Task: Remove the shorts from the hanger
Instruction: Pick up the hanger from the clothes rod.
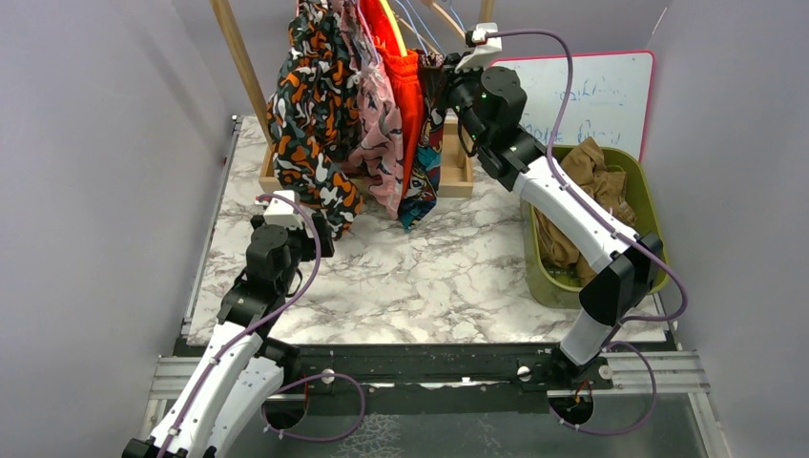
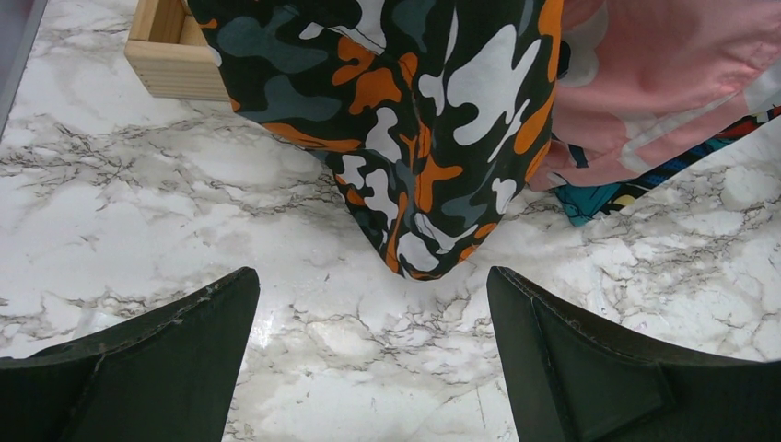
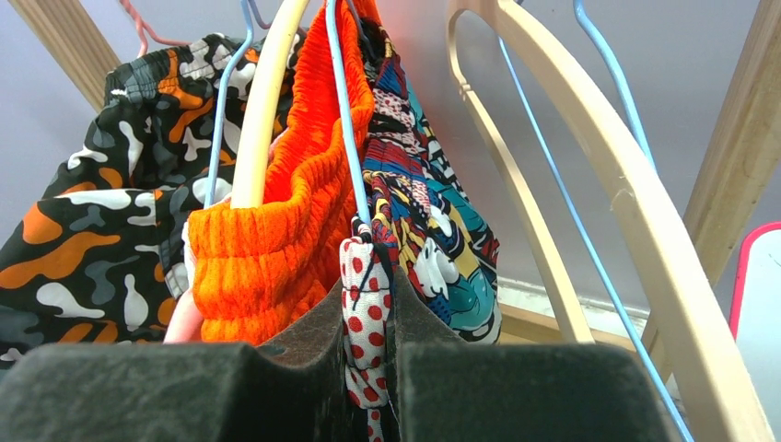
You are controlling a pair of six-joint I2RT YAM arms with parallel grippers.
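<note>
I had R tool [image 3: 368, 318] pinched tight on dotted edge of multicolour shorts [image 3: 433, 230] by blue hanger [image 3: 343, 110]; L tool [image 2: 370, 285] gaped wide, empty, over tabletop [image 2: 138, 212] near camo shorts [image 2: 414, 120].

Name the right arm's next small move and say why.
Probably a short, gentle pull downward and back. The right gripper is shut on a red-dotted white strip at the edge of the multicolour print shorts, right beside a blue wire hanger. With the grip already made, easing away should start the fabric sliding off.
</note>
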